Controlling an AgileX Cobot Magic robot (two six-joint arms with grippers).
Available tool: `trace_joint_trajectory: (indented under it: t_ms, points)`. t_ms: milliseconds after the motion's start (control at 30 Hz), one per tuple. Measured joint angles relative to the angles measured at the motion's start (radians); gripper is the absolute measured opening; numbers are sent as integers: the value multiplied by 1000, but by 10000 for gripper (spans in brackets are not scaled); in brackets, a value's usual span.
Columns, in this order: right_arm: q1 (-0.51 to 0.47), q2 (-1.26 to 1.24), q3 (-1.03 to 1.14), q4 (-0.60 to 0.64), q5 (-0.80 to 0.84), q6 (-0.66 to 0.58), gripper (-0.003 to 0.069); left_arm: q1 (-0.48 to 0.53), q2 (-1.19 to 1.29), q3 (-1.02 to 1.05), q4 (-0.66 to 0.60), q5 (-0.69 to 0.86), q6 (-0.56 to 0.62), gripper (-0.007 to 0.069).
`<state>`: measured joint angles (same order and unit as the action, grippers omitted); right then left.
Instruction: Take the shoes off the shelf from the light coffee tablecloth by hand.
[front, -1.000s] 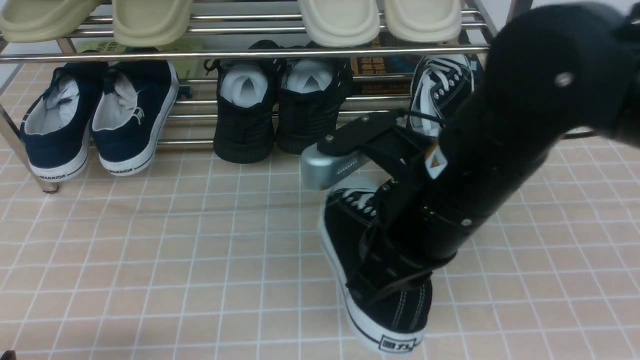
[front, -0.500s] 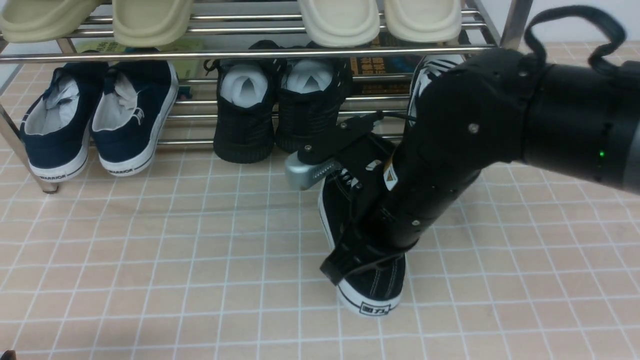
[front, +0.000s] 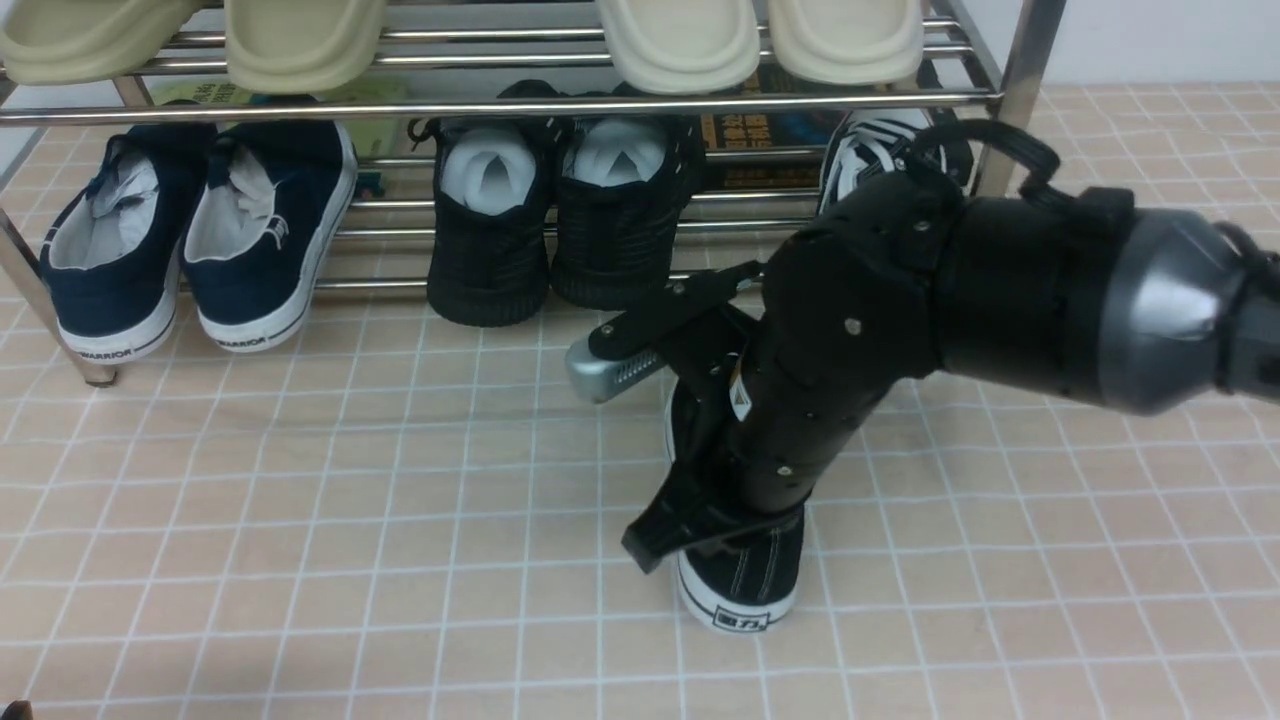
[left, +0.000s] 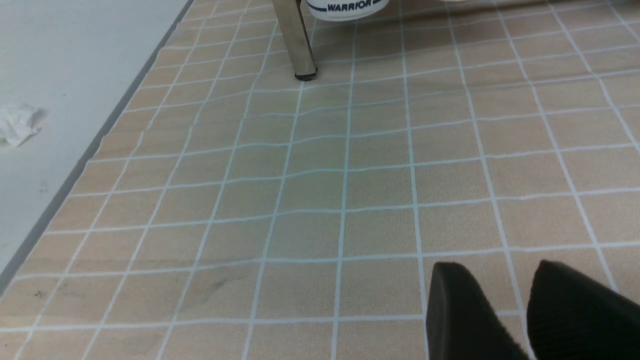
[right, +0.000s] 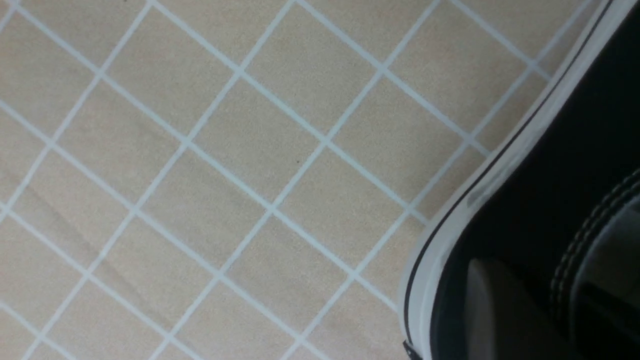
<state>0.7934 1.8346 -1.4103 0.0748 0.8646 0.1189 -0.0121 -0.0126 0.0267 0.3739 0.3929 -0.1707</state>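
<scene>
Right claw (front: 705, 530): lowered onto the heel end of one black sneaker (front: 745, 590). One black finger (front: 650, 535) lies along the shoe's left side. In my wrist feed a blurred finger sits against the canvas beside the white-stitched collar, and I cannot tell whether the claw is clenched on the shoe or released. The sneaker stands on its sole on the tablecloth (front: 350, 480), heel label toward me, toe toward the shelf (front: 500, 105), and clear of the shelf's front rail. The second sneaker (front: 875, 150) sits on the lower tier at the far right, behind the right arm and beside the chrome upright. Left claw (left: 497, 270): fingers parted with nothing between them, low over bare cloth near the shelf's front left leg (left: 297, 40). The cloth is beige with thin white grid lines and faintly creased. Past its left edge I see a pale grey surface (left: 60, 60) carrying a crumpled white scrap (left: 17, 122). Also on the lower tier are navy slip-ons (front: 190, 230) and black knit shoes (front: 560, 220), with cream slippers (front: 680, 35) on the tier above.
</scene>
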Motion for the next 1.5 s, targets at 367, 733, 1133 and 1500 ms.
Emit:
trace_joint_trajectory:
  t_ms: [367,733,1133,1500]
  points:
    - [0,-17,-67,-21,104,0,354,0,0,0,1,0,0,240]
    - [-32,-54,-215,-168,152,15,-15,0,0,0,1,0,0,240]
    - [-243,-57,-229,-134,108,139,10,0,0,0,1,0,0,240]
    - [-289,-57,-229,-131,-52,187,325,0,0,0,1,0,0,239]
